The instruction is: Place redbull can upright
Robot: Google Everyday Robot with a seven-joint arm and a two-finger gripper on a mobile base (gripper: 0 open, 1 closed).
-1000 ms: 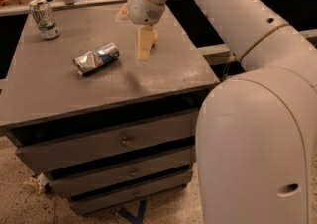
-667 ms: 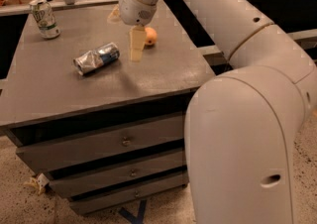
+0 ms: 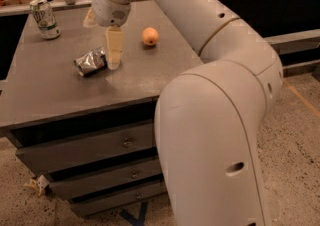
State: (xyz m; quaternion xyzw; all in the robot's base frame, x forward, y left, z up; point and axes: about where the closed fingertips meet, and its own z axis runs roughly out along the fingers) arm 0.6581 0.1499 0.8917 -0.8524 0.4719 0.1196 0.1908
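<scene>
Tabletop [image 3: 55,95] of grey drawer cabinet [image 3: 75,146] on speckled floor [image 3: 295,140], redbull can [image 3: 90,62] flat beside pincer [image 3: 114,64], grip unclear.

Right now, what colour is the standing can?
White and green standing can, camera view; gripper beside redbull can.

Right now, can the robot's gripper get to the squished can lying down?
Probably yes. The gripper hangs right beside the redbull can lying on the table, and nothing stands between them.
</scene>
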